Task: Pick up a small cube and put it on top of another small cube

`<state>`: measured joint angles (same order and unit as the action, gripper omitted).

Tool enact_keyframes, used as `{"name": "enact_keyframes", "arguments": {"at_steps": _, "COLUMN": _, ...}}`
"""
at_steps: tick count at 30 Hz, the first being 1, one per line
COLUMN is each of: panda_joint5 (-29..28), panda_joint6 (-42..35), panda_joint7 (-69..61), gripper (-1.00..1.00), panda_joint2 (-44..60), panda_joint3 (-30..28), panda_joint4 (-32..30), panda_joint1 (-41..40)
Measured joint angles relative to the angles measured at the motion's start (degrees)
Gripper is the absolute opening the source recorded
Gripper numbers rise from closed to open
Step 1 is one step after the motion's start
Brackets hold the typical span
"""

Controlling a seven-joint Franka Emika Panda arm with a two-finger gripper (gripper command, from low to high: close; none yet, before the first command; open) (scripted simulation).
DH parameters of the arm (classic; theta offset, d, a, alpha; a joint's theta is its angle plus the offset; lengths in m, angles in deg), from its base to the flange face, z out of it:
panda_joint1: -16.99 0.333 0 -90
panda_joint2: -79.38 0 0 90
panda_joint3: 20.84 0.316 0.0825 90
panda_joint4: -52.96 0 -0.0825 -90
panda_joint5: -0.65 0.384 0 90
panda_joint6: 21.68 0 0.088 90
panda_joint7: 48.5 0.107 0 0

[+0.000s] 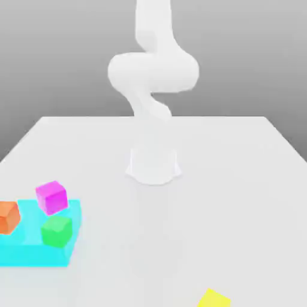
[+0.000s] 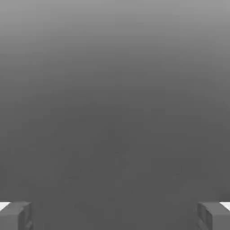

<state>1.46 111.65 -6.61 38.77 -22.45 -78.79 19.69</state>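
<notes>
The small yellow cube [image 1: 213, 298] lies on the white table at the front edge of the exterior view, toward its right, partly cut off by the frame. The magenta-pink cube [image 1: 51, 196] sits at the exterior view's left, on the back part of a cyan platform [image 1: 36, 252]. In the hand view my gripper [image 2: 115, 215] is open, its two grey fingertips [image 2: 15, 215] far apart with nothing between them, facing a plain grey background. The white arm [image 1: 153, 72] rises from its base at the table's middle.
An orange cube [image 1: 8, 216] sits at the cyan platform's left edge and a green cube [image 1: 57, 231] on its front part, both close to the magenta one. The white table [image 1: 228, 204] stretches between the platform and the yellow cube.
</notes>
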Motion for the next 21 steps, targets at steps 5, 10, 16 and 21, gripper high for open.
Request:
{"name": "enact_keyframes", "arguments": {"at_steps": 5, "panda_joint5": 2.46, "panda_joint6": 3.1, "panda_joint7": -8.66, "gripper": 0.0, "panda_joint2": 10.74, "panda_joint3": -2.74, "panda_joint4": 0.09, "panda_joint1": 4.77}}
{"name": "enact_keyframes", "arguments": {"at_steps": 10, "panda_joint5": 5.13, "panda_joint6": 6.08, "panda_joint7": -17.27, "gripper": 0.0, "panda_joint2": 21.18, "panda_joint3": -4.63, "panda_joint4": 0.18, "panda_joint1": 8.6}}
{"name": "enact_keyframes", "arguments": {"at_steps": 16, "panda_joint5": 8.01, "panda_joint6": 9.65, "panda_joint7": -27.33, "gripper": 0.0, "panda_joint2": 33.67, "panda_joint3": -4.95, "panda_joint4": 0.29, "panda_joint1": 11.36}}
{"name": "enact_keyframes", "arguments": {"at_steps": 21, "panda_joint5": 8.58, "panda_joint6": 12.81, "panda_joint7": -34.44, "gripper": 0.0, "panda_joint2": 43.9, "panda_joint3": -4.09, "panda_joint4": 0.32, "panda_joint1": 13.02}}
